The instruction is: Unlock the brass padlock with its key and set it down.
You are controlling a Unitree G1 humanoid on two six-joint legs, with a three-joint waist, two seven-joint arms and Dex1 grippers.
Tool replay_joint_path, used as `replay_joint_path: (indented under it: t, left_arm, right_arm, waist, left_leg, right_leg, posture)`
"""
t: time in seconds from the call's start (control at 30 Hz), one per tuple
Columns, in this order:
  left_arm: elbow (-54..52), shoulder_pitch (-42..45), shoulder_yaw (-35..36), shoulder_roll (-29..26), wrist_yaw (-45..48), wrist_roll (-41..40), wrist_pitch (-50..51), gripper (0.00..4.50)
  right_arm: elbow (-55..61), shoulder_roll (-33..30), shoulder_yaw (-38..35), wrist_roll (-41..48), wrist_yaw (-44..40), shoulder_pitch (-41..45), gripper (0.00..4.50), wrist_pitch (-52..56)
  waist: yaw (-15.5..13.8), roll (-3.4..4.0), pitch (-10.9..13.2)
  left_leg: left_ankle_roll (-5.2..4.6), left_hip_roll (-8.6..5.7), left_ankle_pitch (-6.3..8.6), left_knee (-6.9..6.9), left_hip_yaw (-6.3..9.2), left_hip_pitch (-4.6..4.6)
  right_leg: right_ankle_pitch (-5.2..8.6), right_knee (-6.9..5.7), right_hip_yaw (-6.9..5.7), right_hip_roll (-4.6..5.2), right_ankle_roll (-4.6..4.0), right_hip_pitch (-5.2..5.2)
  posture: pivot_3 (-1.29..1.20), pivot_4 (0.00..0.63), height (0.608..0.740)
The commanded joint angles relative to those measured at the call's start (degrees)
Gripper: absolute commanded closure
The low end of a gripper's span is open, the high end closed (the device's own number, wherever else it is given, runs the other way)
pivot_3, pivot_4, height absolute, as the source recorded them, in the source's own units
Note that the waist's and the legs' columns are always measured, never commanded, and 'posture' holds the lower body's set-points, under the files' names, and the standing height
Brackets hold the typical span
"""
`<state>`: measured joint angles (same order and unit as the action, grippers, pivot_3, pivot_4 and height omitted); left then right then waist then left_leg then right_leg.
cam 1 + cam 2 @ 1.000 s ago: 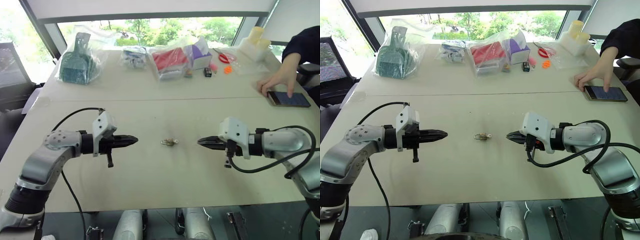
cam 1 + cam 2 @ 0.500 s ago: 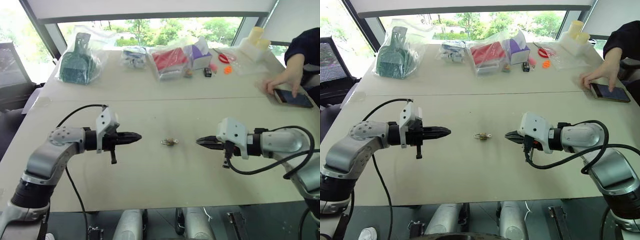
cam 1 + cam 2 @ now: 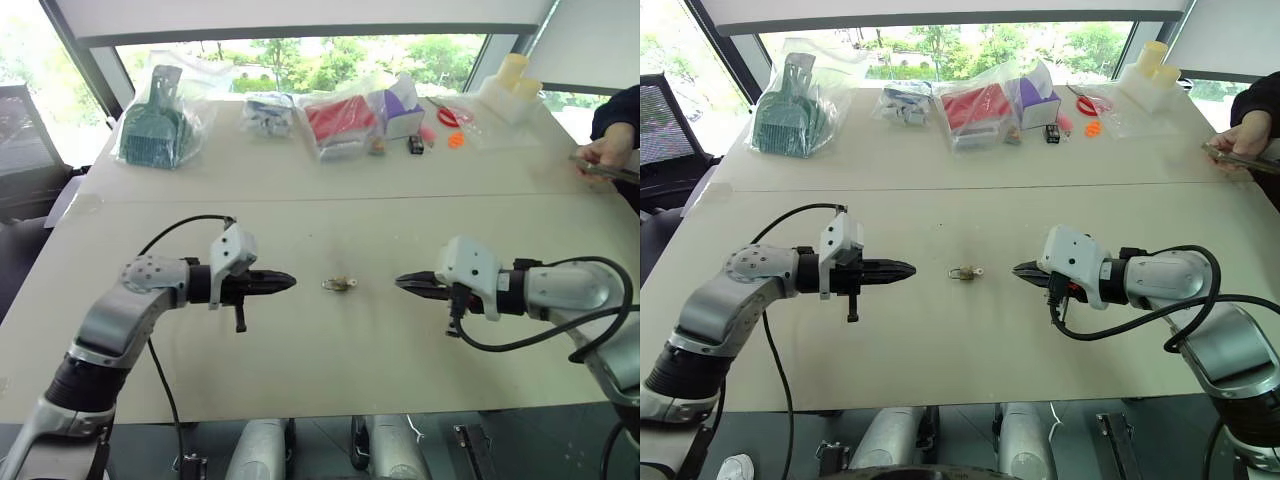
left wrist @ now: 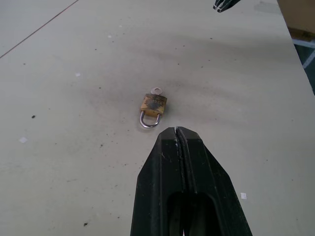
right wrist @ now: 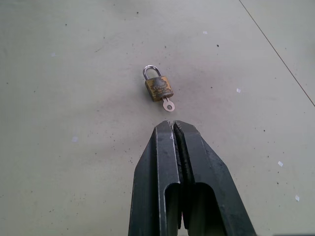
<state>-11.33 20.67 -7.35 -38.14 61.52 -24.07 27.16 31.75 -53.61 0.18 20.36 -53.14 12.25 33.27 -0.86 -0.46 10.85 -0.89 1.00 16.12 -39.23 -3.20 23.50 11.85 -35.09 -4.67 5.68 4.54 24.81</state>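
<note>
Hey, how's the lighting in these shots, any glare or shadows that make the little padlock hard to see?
Head views: bright daylight from the windows behind the table, greenery washed out, no glare on the brass padlock, which looks tiny. Left wrist view: even light, padlock sharp, soft grey shadow patches around it. Right wrist view: padlock and key crisp, the gripper fingers in the foreground dark.

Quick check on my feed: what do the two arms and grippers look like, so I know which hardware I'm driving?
Both arms have silver-grey metallic shells with black joints. Each wrist carries a white boxy camera housing and a looping black cable. The left gripper and right gripper each have two slim, tapered black fingers.
</note>
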Motion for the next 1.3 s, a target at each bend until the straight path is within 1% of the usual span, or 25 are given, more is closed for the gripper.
replay_joint_path:
  t: [0.03, 0.07, 0.13, 0.23, 0.27, 0.5, 0.73, 0.77, 0.8, 0.9, 1.0, 1.03, 1.23, 1.27, 1.3]
  left_arm:
    - [2.95, 1.08, -3.68, 3.14, -0.88, 4.41, -5.75, 2.80]
    - [4.42, 1.59, -4.59, 4.78, -1.25, 5.49, -7.65, 2.31]
    - [8.04, 2.95, -5.56, 8.21, -1.91, 6.86, -11.04, 1.46]
    - [16.39, 6.05, -7.90, 13.38, -1.87, 10.01, -17.09, 0.12]
    - [18.92, 7.07, -8.67, 14.40, -1.22, 11.01, -18.98, 0.05]
    - [37.77, 15.73, -10.59, 18.85, 2.73, 15.73, -28.34, 0.05]
    - [49.99, 20.95, -10.75, 21.96, 5.12, 19.08, -35.12, 0.05]
    - [50.78, 21.25, -10.71, 22.31, 5.45, 19.31, -35.68, 0.58]
    - [51.31, 21.46, -10.75, 22.75, 5.74, 19.55, -36.10, 0.80]
    - [52.32, 21.67, -10.63, 23.63, 6.25, 20.17, -36.98, 2.26]
    - [52.82, 21.55, -10.44, 24.06, 6.43, 20.50, -37.36, 3.62]
    - [52.89, 21.52, -10.37, 24.12, 6.48, 20.63, -37.39, 3.76]
    - [52.18, 21.32, -9.81, 22.81, 6.96, 21.34, -37.13, 3.75]
    - [51.31, 21.20, -9.66, 22.44, 7.40, 21.07, -36.69, 3.75]
    - [48.38, 20.95, -9.08, 21.91, 8.38, 19.70, -34.91, 3.75]
  right_arm:
    - [2.61, -0.26, -1.80, -0.13, 1.13, 0.26, 4.50, -0.08]
    - [2.84, -0.29, -1.89, -0.14, 1.37, 0.01, 4.50, 0.00]
    - [3.13, -0.23, -1.94, -0.22, 2.03, -0.14, 4.50, 0.22]
    - [3.75, -0.38, -1.75, -0.33, 2.67, -1.15, 4.50, 0.54]
    - [4.11, -0.42, -1.63, -0.35, 2.83, -1.45, 4.50, 0.68]
    - [6.59, -0.51, -2.76, 0.07, 4.36, -3.00, 4.50, 2.42]
    - [7.74, -0.32, -2.76, -0.21, 5.70, -3.59, 4.50, 3.05]
    - [7.83, -0.36, -2.76, -0.28, 5.83, -3.67, 4.50, 3.03]
    - [7.79, -0.39, -2.75, -0.41, 5.95, -3.68, 4.50, 2.92]
    - [7.81, -0.40, -2.63, -0.76, 6.32, -3.70, 4.50, 2.69]
    - [8.02, -0.42, -2.47, -1.00, 6.41, -3.86, 4.50, 2.65]
    - [8.03, -0.43, -2.42, -1.08, 6.39, -3.88, 4.50, 2.63]
    - [7.39, 0.34, -0.99, -2.28, 6.75, -2.44, 4.50, 1.61]
    - [7.09, 0.73, -0.12, -3.73, 7.48, -1.96, 4.50, 0.38]
    - [5.31, 1.04, 3.25, -9.27, 9.48, -0.89, 4.50, -3.73]
  waist:
    - [-0.03, 0.00, -0.01]
    - [-0.04, -0.01, -0.01]
    - [-0.13, -0.03, 0.00]
    - [-0.39, -0.03, 0.00]
    - [-0.52, -0.02, -0.02]
    - [-1.30, -0.03, -0.02]
    - [-1.55, -0.04, -0.03]
    - [-1.51, -0.04, -0.03]
    - [-1.49, -0.04, -0.03]
    - [-1.50, -0.04, -0.03]
    - [-1.50, -0.04, -0.03]
    - [-1.50, -0.04, -0.03]
    - [-1.41, -0.04, -0.04]
    - [-1.39, -0.04, -0.03]
    - [-1.30, -0.04, -0.03]
  left_leg:
    - [0.00, -0.01, 0.00, 0.00, 0.00, 0.00]
    - [0.00, -0.03, 0.00, 0.00, 0.00, -0.02]
    - [0.00, -0.04, 0.00, -0.01, 0.01, -0.02]
    - [-0.01, -0.05, 0.00, -0.06, 0.02, -0.01]
    - [-0.01, -0.08, 0.00, -0.08, 0.01, -0.01]
    - [-0.02, -0.09, 0.00, -0.08, 0.00, -0.03]
    - [-0.02, -0.08, 0.00, -0.13, 0.02, -0.01]
    - [-0.02, -0.08, 0.00, -0.16, 0.02, 0.00]
    - [-0.02, -0.07, 0.00, -0.19, 0.02, -0.01]
    - [-0.02, -0.05, 0.00, -0.21, 0.04, -0.01]
    - [-0.02, -0.05, 0.00, -0.26, 0.05, -0.01]
    - [-0.03, -0.05, 0.00, -0.27, 0.06, -0.01]
    - [-0.03, -0.04, 0.01, -0.28, 0.07, -0.01]
    - [-0.03, -0.04, 0.01, -0.28, 0.06, -0.01]
    - [-0.03, -0.04, 0.01, -0.28, 0.06, -0.01]
  right_leg:
    - [0.00, 0.00, 0.00, 0.00, 0.00, 0.00]
    - [0.00, 0.00, 0.00, 0.00, 0.00, -0.02]
    - [-0.01, 0.00, 0.00, 0.00, 0.01, -0.04]
    - [-0.02, -0.01, 0.00, 0.00, 0.01, -0.05]
    - [-0.02, -0.01, -0.01, 0.00, 0.01, -0.05]
    - [-0.12, -0.04, -0.02, -0.04, 0.16, -0.04]
    - [-0.12, -0.02, -0.02, -0.01, 0.16, -0.08]
    - [-0.12, -0.02, -0.02, -0.01, 0.15, -0.08]
    - [-0.12, -0.02, -0.02, 0.00, 0.15, -0.10]
    - [-0.12, -0.02, -0.02, 0.01, 0.15, -0.12]
    - [-0.12, -0.03, -0.03, 0.00, 0.14, -0.14]
    - [-0.12, -0.03, -0.04, 0.00, 0.14, -0.15]
    - [-0.12, -0.04, -0.04, 0.00, 0.14, -0.15]
    - [-0.12, -0.04, -0.04, 0.00, 0.15, -0.15]
    - [-0.12, -0.05, -0.05, 0.00, 0.15, -0.15]
  posture:
    - [0.00, 0.150, 0.740]
    - [0.00, 0.150, 0.740]
    - [0.00, 0.150, 0.740]
    - [0.00, 0.150, 0.740]
    - [0.00, 0.150, 0.740]
    - [0.00, 0.150, 0.740]
    - [0.00, 0.150, 0.740]
    - [0.00, 0.150, 0.740]
    - [0.00, 0.150, 0.740]
    - [0.00, 0.150, 0.740]
    - [0.00, 0.150, 0.740]
    - [0.00, 0.150, 0.740]
    - [0.00, 0.150, 0.740]
    - [0.00, 0.150, 0.740]
    - [0.00, 0.150, 0.740]
